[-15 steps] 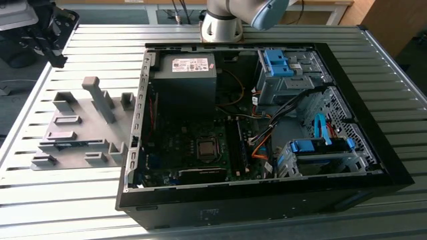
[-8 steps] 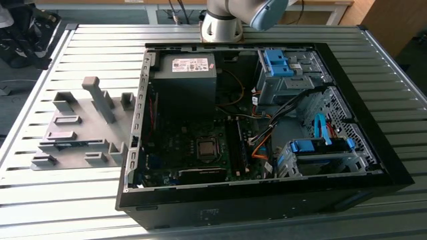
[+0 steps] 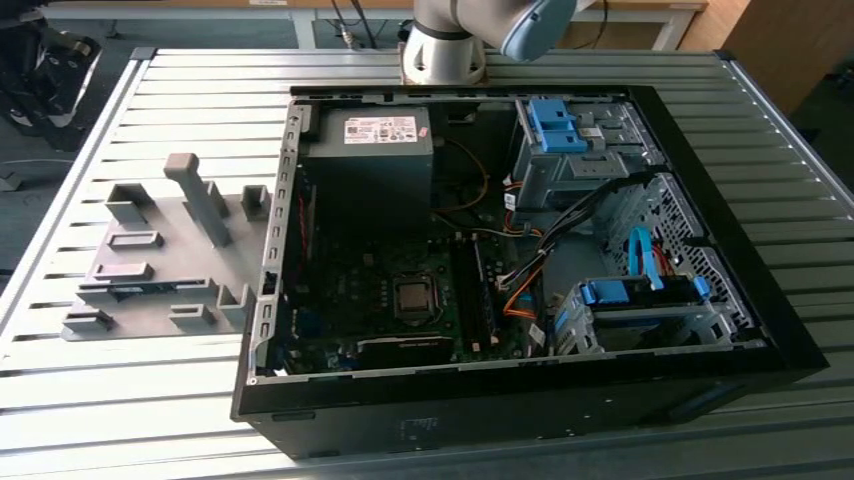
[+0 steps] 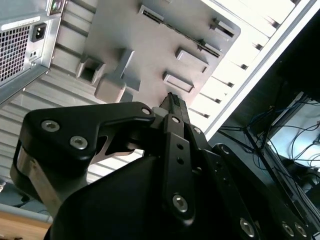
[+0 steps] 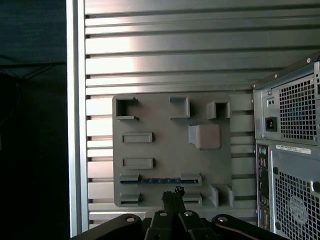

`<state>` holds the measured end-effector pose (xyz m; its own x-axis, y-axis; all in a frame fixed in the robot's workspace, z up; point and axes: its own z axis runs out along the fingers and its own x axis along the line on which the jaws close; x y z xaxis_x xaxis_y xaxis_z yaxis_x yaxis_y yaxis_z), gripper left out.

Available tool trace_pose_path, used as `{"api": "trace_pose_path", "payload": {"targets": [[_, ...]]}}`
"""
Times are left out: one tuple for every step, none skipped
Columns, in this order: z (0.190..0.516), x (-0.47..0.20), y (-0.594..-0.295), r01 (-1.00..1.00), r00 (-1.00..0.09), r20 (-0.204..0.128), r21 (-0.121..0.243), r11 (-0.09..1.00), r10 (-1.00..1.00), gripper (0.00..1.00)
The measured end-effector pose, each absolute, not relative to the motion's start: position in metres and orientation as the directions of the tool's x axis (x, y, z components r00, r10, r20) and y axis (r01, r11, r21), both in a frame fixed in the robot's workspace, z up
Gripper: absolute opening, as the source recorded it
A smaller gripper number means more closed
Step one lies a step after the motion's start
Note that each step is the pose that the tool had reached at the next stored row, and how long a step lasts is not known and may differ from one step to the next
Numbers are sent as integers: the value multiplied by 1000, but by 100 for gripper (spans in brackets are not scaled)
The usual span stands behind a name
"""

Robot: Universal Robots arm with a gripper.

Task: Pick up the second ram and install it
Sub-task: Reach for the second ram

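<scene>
The second ram (image 5: 160, 181) is a thin blue stick lying on edge in a slot of the grey holder plate (image 5: 165, 150), which rests on the slatted table beside the open computer case. In the exterior view the second ram (image 3: 140, 289) shows as a bluish strip near the front of the holder plate (image 3: 174, 250), at that view's left. My gripper (image 5: 174, 192) hangs well above the plate, its tips close to the ram's slot in the first wrist view. In both wrist views the fingers (image 4: 172, 107) are pressed together with nothing between them.
The open computer case (image 3: 747, 310) fills the middle and right of the exterior view, with the motherboard's memory slots (image 3: 474, 290), a power supply (image 3: 367, 150) and blue drive latches (image 3: 554, 125). A tall grey post (image 3: 200, 195) stands on the holder plate. The arm's base (image 3: 447, 45) is behind the case.
</scene>
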<state>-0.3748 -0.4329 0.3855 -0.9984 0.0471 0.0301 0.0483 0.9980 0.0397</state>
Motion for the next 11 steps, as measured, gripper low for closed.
{"api": "trace_pose_path", "payload": {"targets": [[385,-376,-434,46,-999,30,40,998,45,11],[385,-377,-435,44,-999,30,40,998,43,11],[385,-379,-435,42,-999,30,40,998,41,11],[385,-383,-436,41,-999,30,40,998,40,11],[384,-387,-436,41,-999,30,40,998,40,11],[384,-391,-437,41,-999,30,40,998,40,11],[384,-394,-438,41,-999,30,40,998,39,11],[384,-396,-440,40,-999,30,40,998,39,11],[384,-397,-442,40,-999,30,40,998,39,11],[383,-398,-445,40,-999,30,40,998,38,11],[383,-398,-447,39,-999,30,40,998,38,11]]}}
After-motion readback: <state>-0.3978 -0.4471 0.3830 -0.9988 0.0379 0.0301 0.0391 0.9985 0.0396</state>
